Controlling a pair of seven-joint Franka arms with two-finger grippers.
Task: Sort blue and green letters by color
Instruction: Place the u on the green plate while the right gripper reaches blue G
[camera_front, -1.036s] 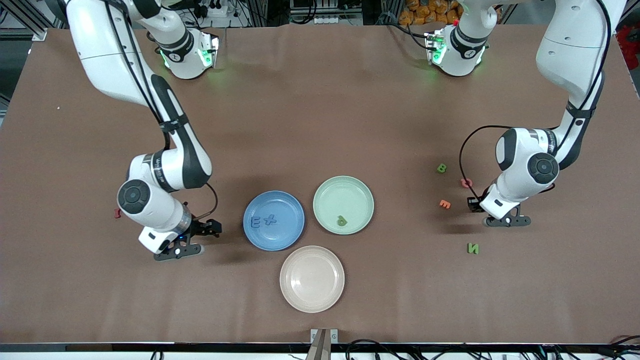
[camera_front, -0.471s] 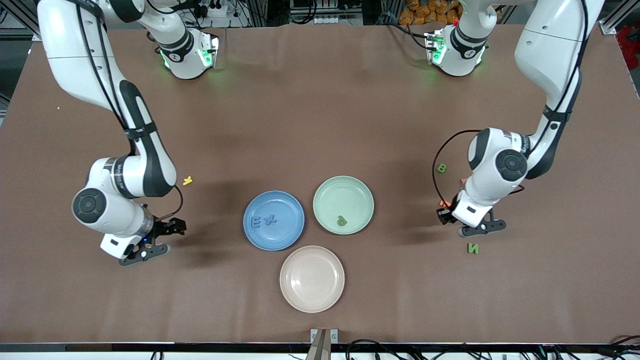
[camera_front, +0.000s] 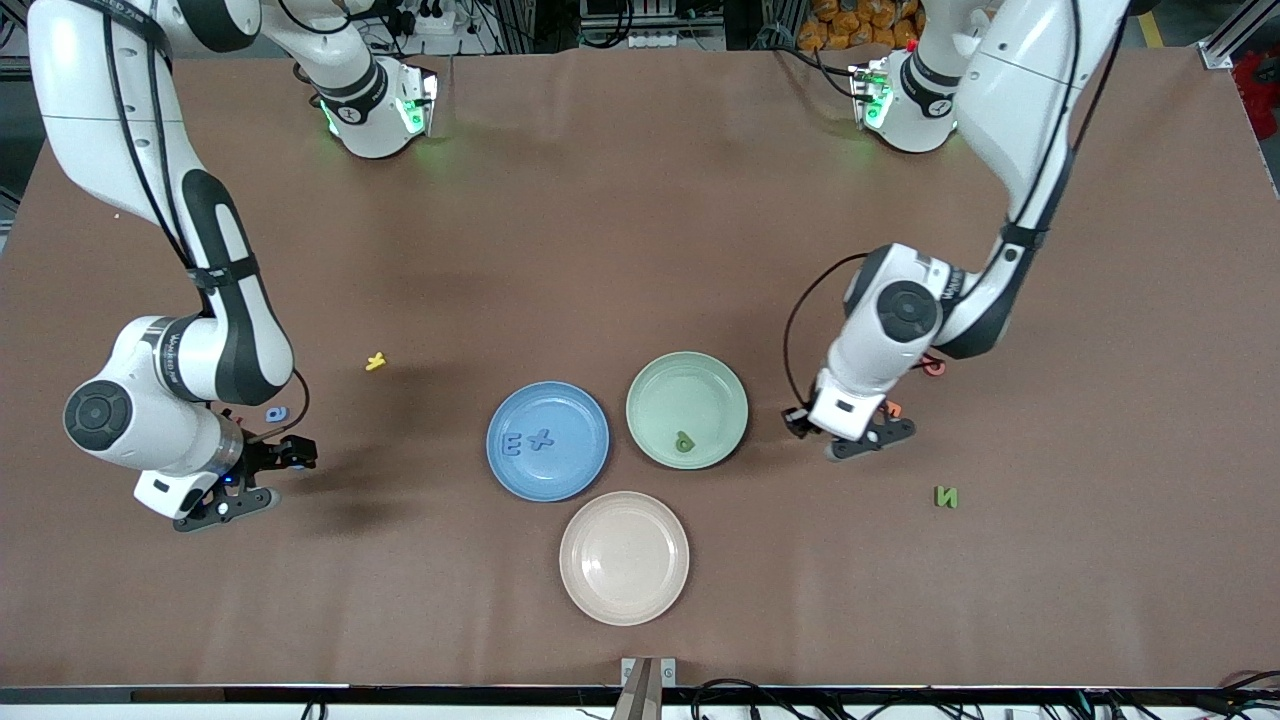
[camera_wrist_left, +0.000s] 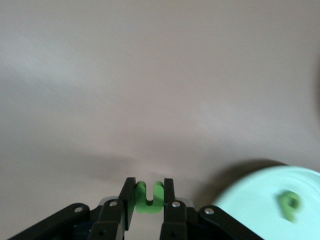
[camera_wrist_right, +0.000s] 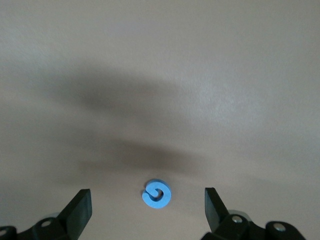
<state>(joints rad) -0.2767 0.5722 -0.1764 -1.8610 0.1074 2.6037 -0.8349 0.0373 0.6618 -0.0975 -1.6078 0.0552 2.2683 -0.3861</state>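
Observation:
My left gripper (camera_front: 866, 438) is shut on a green U-shaped letter (camera_wrist_left: 148, 200), held between its fingers (camera_wrist_left: 148, 187) over bare table beside the green plate (camera_front: 687, 372). That plate holds one green letter (camera_front: 684, 441), which also shows in the left wrist view (camera_wrist_left: 289, 204). A green N (camera_front: 946, 496) lies on the table toward the left arm's end. My right gripper (camera_front: 226, 502) is open and empty over the table by a blue letter (camera_front: 277, 413), which lies between its jaws (camera_wrist_right: 146, 197) in the right wrist view (camera_wrist_right: 156, 194). The blue plate (camera_front: 575, 470) holds a blue E (camera_front: 511, 446) and X (camera_front: 541, 439).
A beige plate (camera_front: 624, 600) lies nearer the front camera than the other two plates. A yellow letter (camera_front: 375, 361) lies between the blue letter and the blue plate. An orange letter (camera_front: 894, 408) and a pink letter (camera_front: 934, 367) peek out by the left arm.
Both arms swung toward the right arm's end of the table. The left gripper came close to the green plate. The right gripper moved away from the blue plate, uncovering the yellow and blue letters.

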